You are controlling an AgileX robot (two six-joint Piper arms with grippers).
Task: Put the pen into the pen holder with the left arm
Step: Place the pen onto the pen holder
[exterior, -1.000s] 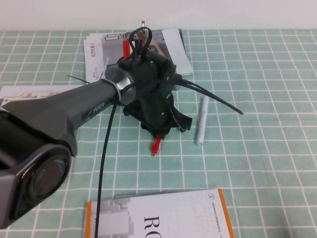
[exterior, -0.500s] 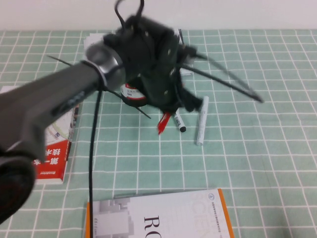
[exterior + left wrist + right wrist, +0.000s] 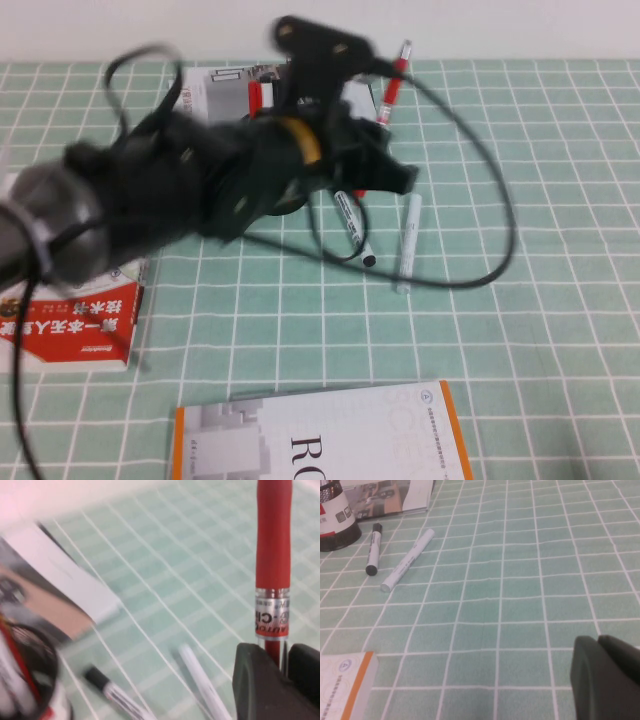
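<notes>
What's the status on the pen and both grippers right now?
Left gripper shut on the pen, raised beside the pen holder. Pen not in yet. Right gripper shut, low over bare mat. Two markers lying near the holder.

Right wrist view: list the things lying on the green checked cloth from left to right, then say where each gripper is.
Round black mesh pen holder with white label → white marker with black cap → all-white marker. Right gripper sits low over bare cloth, fingers together. Left gripper is raised, clamping the slim red pen.
</notes>
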